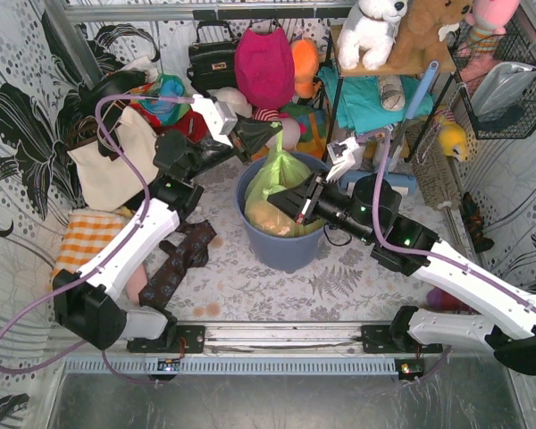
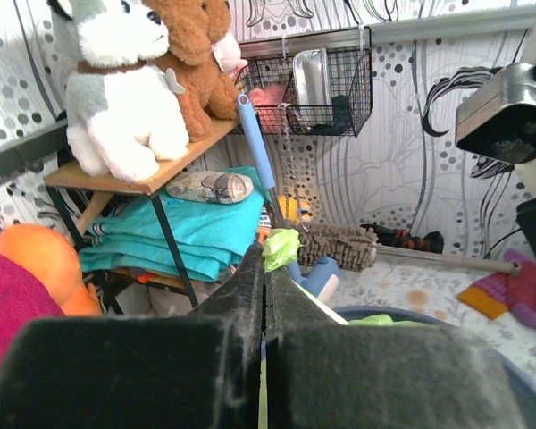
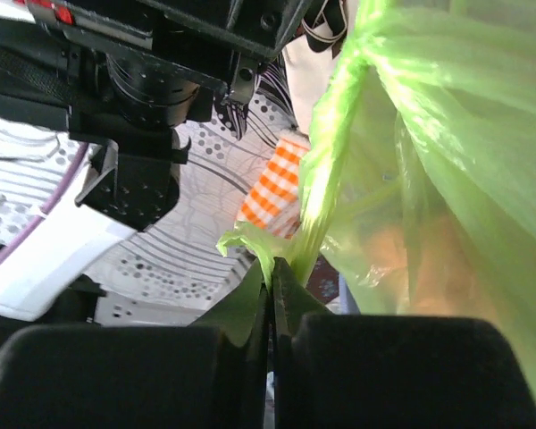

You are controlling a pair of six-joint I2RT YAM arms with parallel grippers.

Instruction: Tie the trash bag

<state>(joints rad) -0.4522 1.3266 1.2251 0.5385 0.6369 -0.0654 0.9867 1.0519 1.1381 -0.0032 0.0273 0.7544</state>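
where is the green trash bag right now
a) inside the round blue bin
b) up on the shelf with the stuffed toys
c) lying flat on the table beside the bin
a: the trash bag sits in the blue bin, with its gathered top pinched in the left hand above the rim.

Bin [image 1: 281,252] rim blocks below left fingers [image 1: 259,136] and right fingers [image 1: 295,204]; pink bag [image 1: 263,67] and shelf [image 1: 402,64] crowd beyond; bare surface [image 1: 277,290] nearer is passable

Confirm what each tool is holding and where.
Both are shut on the trash bag: the left tool pinches its gathered top, and the right tool pinches a twisted strand of plastic lower down its side.
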